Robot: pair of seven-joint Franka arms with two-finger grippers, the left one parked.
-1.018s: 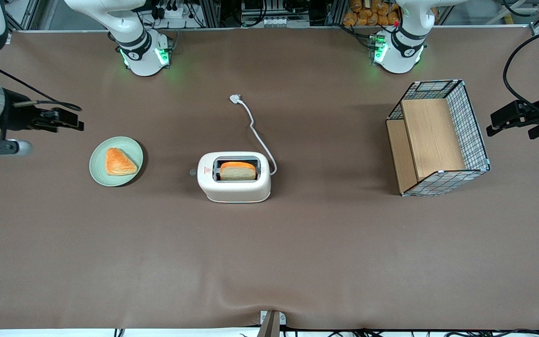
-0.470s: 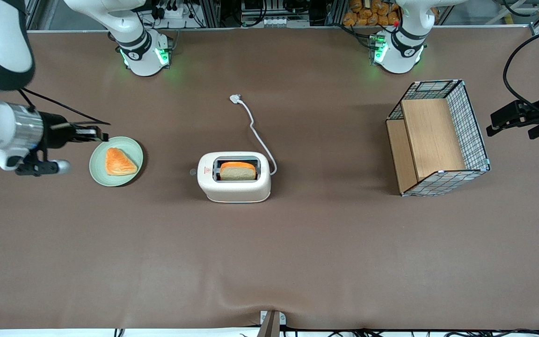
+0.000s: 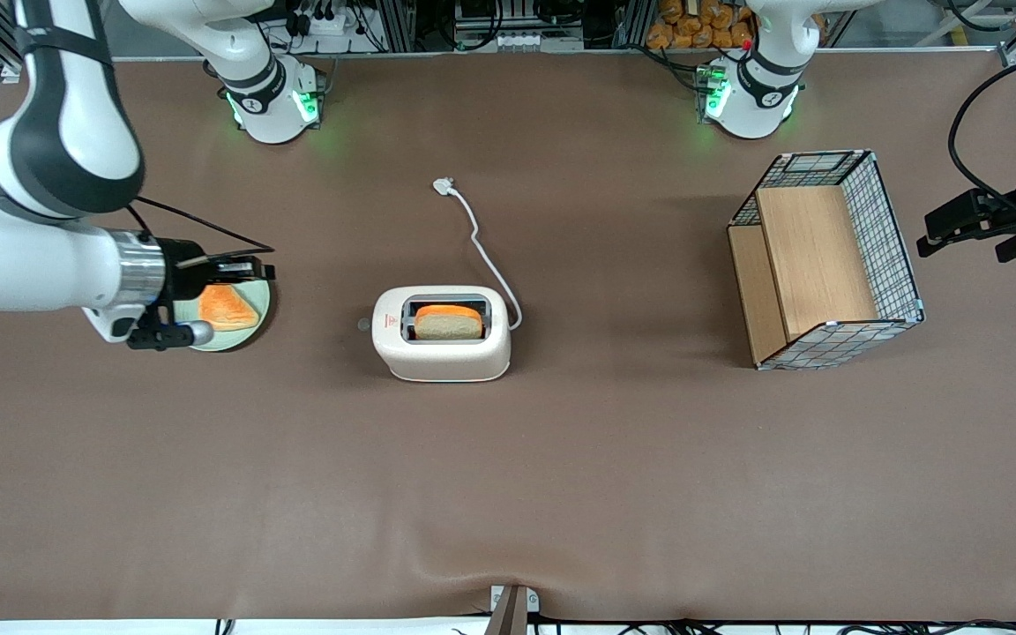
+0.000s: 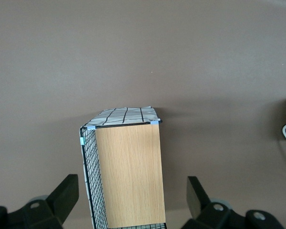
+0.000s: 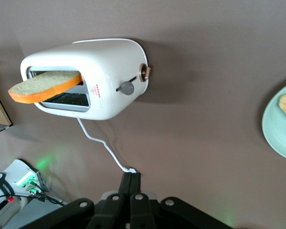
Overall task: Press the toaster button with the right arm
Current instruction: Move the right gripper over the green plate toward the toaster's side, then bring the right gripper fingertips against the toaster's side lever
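Reaching out over the table [image 3: 561, 459] from the working arm's end, the right arm [image 3: 41, 265] is held with its gripper pointing steeply down, and its gripper [image 3: 265, 267] is seen above the green plate [image 3: 257, 328], over the edge of the plate that faces the toaster. In the right wrist view the two fingers [image 5: 131, 183] are pressed together with no gap between them, and nothing is held. The toaster [image 3: 442, 353] is set near the middle of the table, well apart from the gripper, with a strip of bare table between the two. A slice of bread [image 3: 448, 323] with an orange crust is stood in its wide slot. The toaster button [image 5: 127, 88], a small grey knob, is seen jutting from the narrow end face turned toward the working arm; a copper-rimmed dial [image 5: 144, 73] is set just beside it on the same face. A white cord [image 3: 481, 251] is run from the toaster to a plug [image 3: 444, 185] lying farther from the front camera. A triangular pastry [image 3: 230, 309] is laid on the plate, partly covered by the gripper. A wire basket [image 3: 900, 256] with wooden shelves is placed toward the parked arm's end of the table
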